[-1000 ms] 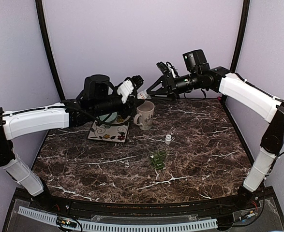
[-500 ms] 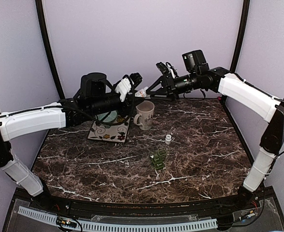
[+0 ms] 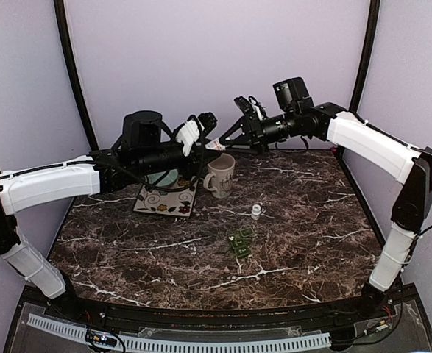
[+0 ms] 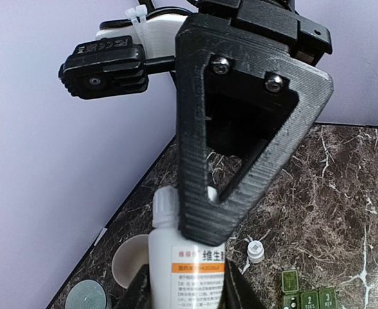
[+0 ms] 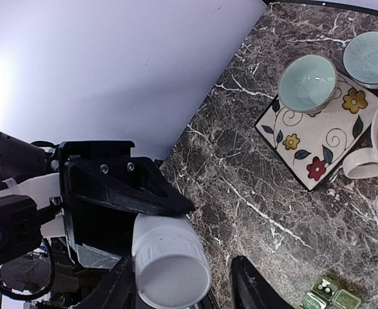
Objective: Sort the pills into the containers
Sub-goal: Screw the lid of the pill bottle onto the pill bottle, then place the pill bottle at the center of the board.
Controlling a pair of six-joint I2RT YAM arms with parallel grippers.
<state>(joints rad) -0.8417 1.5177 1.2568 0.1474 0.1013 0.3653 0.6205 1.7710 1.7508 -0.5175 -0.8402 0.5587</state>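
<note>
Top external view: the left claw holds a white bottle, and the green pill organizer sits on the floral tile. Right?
No. The top external view shows the green pill organizer on the bare marble table, apart from the floral tile. The left claw does hold the white bottle.

Bright, even light, soft shadows, pictures mostly sharp.

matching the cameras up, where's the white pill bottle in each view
top external: pill bottle at upper centre, just above the mug in the picture.
left wrist: bottom centre, label facing the camera.
right wrist: bottom, left of centre, end-on.
shared landmark: green pill organiser, at the bottom right of both wrist views.
</note>
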